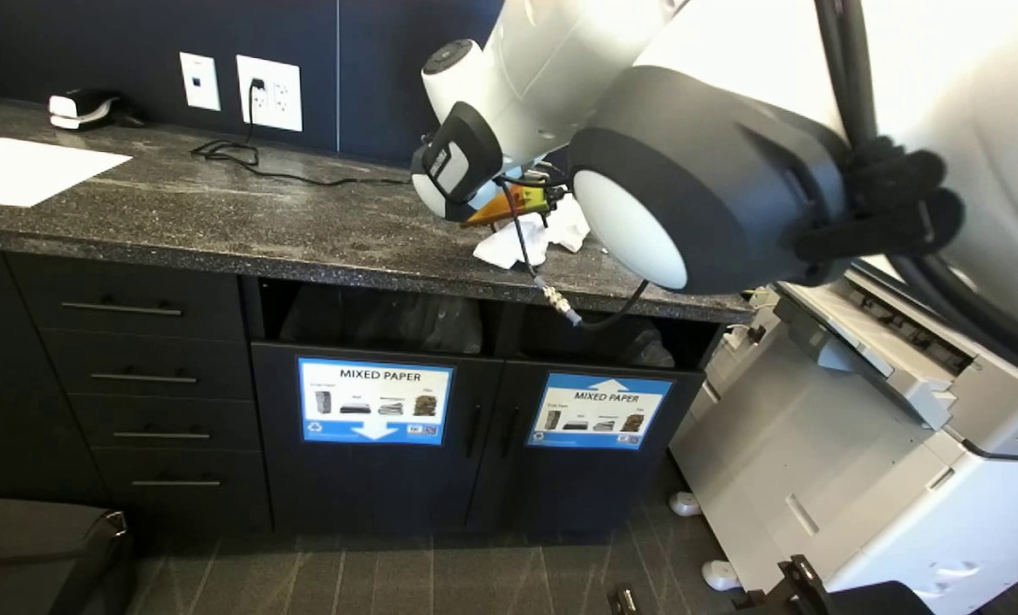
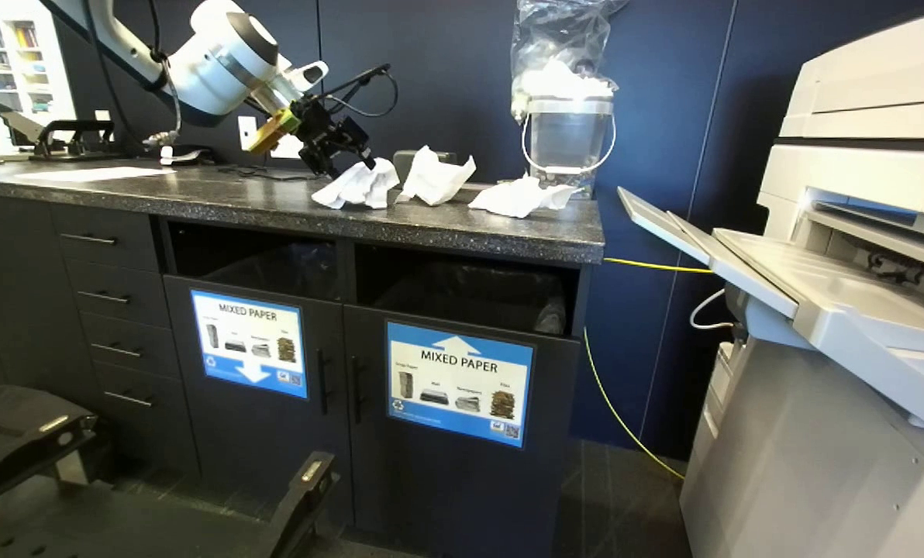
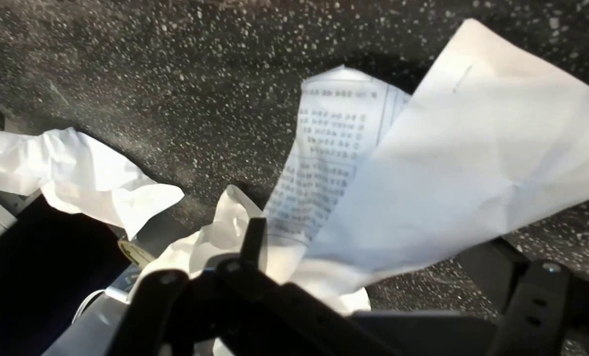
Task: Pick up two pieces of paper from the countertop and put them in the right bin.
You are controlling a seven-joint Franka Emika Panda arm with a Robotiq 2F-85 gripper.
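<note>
Well, beneath the countertop [image 2: 253,194] sits the right bin [image 2: 462,473]; just above the countertop the gripper [image 2: 350,166] hangs, jaws apart, over a crumpled paper [image 2: 357,186] lying there; whether they touch it I can't tell. I'd sink the jaws close to the countertop, then squeeze a thick fold, not an edge. Counted: one countertop; two beneath it, the right bin and a twin bin [image 2: 264,442]; one gripper above it; three crumpled papers [image 2: 435,180] on it.

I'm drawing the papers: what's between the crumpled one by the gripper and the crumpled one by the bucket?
A third crumpled white paper, resting on the countertop. You can see it in an exterior view.
</note>
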